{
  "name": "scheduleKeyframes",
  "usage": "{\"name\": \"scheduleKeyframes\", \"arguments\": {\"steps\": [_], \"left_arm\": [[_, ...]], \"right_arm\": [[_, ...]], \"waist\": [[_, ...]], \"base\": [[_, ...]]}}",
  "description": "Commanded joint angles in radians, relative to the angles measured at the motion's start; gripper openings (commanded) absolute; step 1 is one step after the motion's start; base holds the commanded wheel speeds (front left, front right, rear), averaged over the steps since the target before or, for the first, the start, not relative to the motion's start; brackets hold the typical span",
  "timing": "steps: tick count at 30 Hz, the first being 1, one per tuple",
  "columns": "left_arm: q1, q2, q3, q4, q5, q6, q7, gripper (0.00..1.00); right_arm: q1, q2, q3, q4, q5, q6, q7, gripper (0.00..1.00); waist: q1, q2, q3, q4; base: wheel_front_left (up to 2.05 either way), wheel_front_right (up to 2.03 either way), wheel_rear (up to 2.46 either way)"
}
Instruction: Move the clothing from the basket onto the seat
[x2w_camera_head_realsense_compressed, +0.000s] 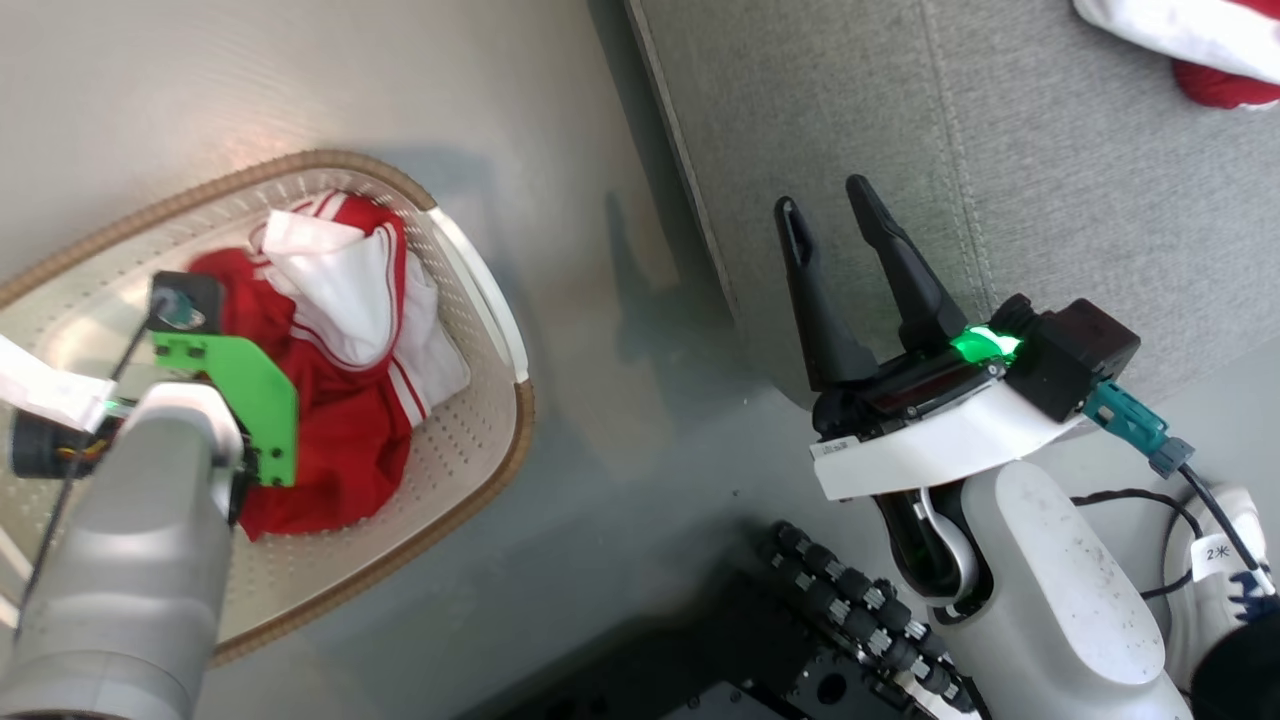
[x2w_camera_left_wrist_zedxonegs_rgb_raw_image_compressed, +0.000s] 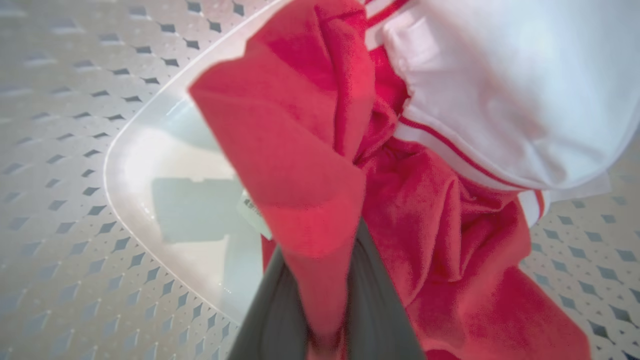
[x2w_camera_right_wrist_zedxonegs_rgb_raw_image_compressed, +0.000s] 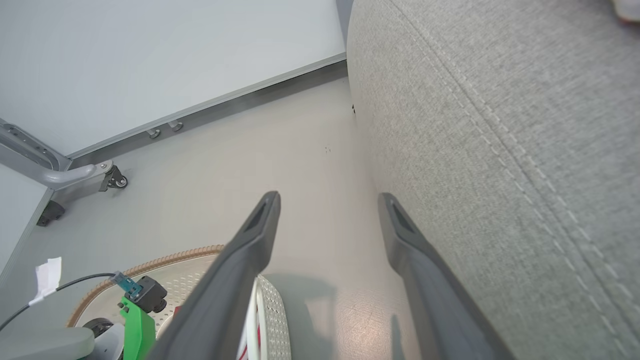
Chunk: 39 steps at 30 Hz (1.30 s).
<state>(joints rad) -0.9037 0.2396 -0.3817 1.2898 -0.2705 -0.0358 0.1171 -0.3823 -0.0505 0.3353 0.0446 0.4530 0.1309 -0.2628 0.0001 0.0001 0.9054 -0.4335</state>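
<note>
- so the clothing (x2w_camera_head_realsense_compressed: 340, 420) is a crumpled red and white heap in the basket (x2w_camera_head_realsense_compressed: 470, 470), down on the floor (x2w_camera_head_realsense_compressed: 620, 330) on the left of the scene. The heap's long axis runs near to far, with the white panel bunched toward the far end
- the left gripper (x2w_camera_left_wrist_zedxonegs_rgb_raw_image_compressed: 320, 300) is right down in that heap, its fingers (x2w_camera_left_wrist_zedxonegs_rgb_raw_image_compressed: 270, 320) pressed together on a fold of the red cloth. From the head view the arm comes in over the heap's left side, so most of the fabric lies to the right of the pinch
- the bit that matters imo: the seat (x2w_camera_head_realsense_compressed: 1000, 200) lies to the right of the basket, across a bare strip of floor, and looks taller than the basket. So I'd guess up first, then across to the right
- the right gripper (x2w_camera_head_realsense_compressed: 822, 200) hangs at the seat's left edge, fingers spread wide, holding nothing. It's the nearer arm to the seat, and the left one's nearer the basket
- a second red and white garment (x2w_camera_head_realsense_compressed: 1200, 50) lies on the far right of the seat
- my worry: with only a fold pinched, the rest may drag over the rim
</note>
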Motion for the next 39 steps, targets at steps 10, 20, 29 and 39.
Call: {"name": "scheduleKeyframes", "arguments": {"steps": [10, 20, 29, 39], "left_arm": [[0.125, -0.081, -0.036, -0.001, -0.008, -0.059, -0.175, 0.00], [0.247, -0.120, -0.065, -0.053, -0.020, -0.087, -0.376, 0.00], [0.409, -0.072, -0.047, -0.448, 0.026, -0.093, -0.382, 0.00], [0.636, -0.067, 0.089, -0.916, 0.083, -0.091, -0.383, 0.00]], "right_arm": [[0.079, -0.033, -0.059, 0.070, -0.055, 0.000, -0.003, 1.00], [0.165, -0.076, -0.066, 0.107, -0.063, 0.000, -0.003, 1.00], [0.241, -0.100, -0.070, 0.120, -0.064, 0.000, -0.003, 1.00], [0.295, -0.112, -0.059, 0.115, -0.065, 0.000, -0.003, 1.00]], "waist": [[-0.0001, -0.0001, -0.351, 0.126], [-0.0001, -0.0001, -0.617, 0.197], [-0.0001, -0.0001, -0.786, 0.251], [-0.0001, -0.0001, -0.894, 0.266]], "base": [[0.00, 0.00, 0.00], [0.00, 0.00, 0.00], [0.00, 0.00, 0.00], [0.00, 0.00, 0.00]]}}
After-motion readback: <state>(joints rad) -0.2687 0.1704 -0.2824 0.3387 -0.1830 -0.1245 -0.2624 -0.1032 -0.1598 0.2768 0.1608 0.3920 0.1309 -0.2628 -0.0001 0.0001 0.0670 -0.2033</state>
